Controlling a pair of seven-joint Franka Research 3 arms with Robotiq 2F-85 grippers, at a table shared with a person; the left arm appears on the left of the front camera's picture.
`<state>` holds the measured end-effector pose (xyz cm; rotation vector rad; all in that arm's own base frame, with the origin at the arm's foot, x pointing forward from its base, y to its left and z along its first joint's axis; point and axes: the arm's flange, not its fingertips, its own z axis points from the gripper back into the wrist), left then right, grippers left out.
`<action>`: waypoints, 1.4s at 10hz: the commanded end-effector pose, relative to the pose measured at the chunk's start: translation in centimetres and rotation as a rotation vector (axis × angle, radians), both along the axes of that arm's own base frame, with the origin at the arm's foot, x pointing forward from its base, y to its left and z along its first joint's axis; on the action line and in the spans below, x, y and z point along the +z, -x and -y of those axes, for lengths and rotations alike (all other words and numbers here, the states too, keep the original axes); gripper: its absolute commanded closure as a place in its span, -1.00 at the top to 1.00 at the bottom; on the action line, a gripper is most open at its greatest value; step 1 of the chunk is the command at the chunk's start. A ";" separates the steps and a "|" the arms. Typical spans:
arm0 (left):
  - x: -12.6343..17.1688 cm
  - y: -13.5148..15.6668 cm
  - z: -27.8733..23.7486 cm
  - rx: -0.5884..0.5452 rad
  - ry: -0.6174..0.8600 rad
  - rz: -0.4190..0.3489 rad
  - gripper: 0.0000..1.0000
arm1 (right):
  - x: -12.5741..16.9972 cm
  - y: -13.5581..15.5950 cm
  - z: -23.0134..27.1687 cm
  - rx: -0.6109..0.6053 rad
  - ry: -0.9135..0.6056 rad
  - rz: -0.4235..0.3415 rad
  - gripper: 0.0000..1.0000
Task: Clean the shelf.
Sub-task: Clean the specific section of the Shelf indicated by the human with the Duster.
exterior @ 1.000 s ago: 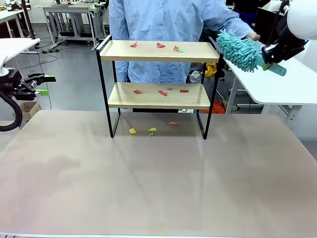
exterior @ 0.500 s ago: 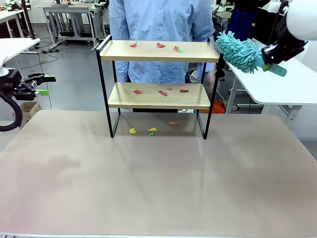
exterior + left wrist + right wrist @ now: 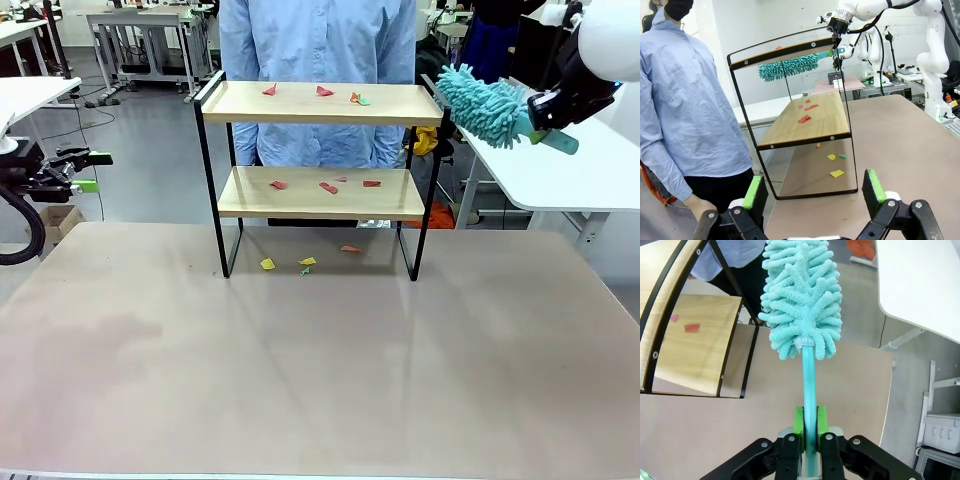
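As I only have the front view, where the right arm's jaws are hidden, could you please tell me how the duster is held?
Observer: The right gripper is shut on the duster by its thin handle.
Operator: Is the left one free?
Observer: Yes, the left gripper is open, nothing between its jaws, looking at the shelf end-on.
Operator: Where is the person's hand?
Observer: One hand hangs down at the person's side.

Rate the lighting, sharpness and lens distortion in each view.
Front view: soft, even light, sharp throughout; the shelf casts only a faint shadow on the table, which shows pale streaks of sheen. Left wrist view: sharp, but the wide lens bows and tilts the shelf's black frame. Right wrist view: the duster is crisp, the frame beside it curves, no glare.
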<state>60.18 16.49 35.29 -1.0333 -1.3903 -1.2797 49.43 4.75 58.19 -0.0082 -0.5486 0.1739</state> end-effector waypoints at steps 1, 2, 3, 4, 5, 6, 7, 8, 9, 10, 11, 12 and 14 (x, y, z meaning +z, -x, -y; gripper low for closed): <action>0.1 0.2 0.1 -0.005 -0.006 0.012 1.00 | 0.7 1.8 1.2 0.070 0.020 -0.038 -0.74; 0.1 0.2 0.1 -0.005 -0.006 0.012 1.00 | 1.5 3.6 2.9 0.138 0.061 -0.065 -0.74; 0.1 0.2 0.1 -0.005 -0.006 0.012 1.00 | 2.3 5.7 4.6 0.185 0.158 -0.095 -0.74; 0.1 0.2 0.1 -0.005 -0.006 0.012 1.00 | 3.5 8.3 5.8 0.280 0.237 -0.138 -0.74; 0.1 0.2 0.1 -0.005 -0.006 0.012 1.00 | 4.3 10.3 6.8 0.362 0.332 -0.201 -0.74; 0.1 0.2 0.1 -0.005 -0.006 0.012 1.00 | 4.7 11.8 7.7 0.412 0.427 -0.237 -0.74; 0.1 0.2 0.1 -0.005 -0.006 0.012 1.00 | 5.1 13.3 8.2 0.502 0.472 -0.293 -0.74; 0.1 0.2 0.1 -0.005 -0.006 0.012 1.00 | 5.0 15.2 8.0 0.650 0.495 -0.358 -0.74; 0.1 0.2 0.1 -0.005 -0.006 0.012 1.00 | 4.5 16.8 7.3 0.775 0.521 -0.405 -0.74; 0.1 0.2 0.1 -0.005 -0.006 0.012 1.00 | 3.7 18.3 6.4 0.900 0.544 -0.446 -0.74; 0.1 0.2 0.1 -0.005 -0.006 0.012 1.00 | 3.0 19.5 5.1 0.998 0.554 -0.460 -0.74; 0.1 0.2 0.1 -0.005 -0.006 0.012 1.00 | 1.8 20.5 3.3 1.104 0.556 -0.478 -0.74; 0.1 0.2 0.1 -0.005 -0.006 0.012 1.00 | -0.9 21.0 0.4 1.190 0.608 -0.519 -0.74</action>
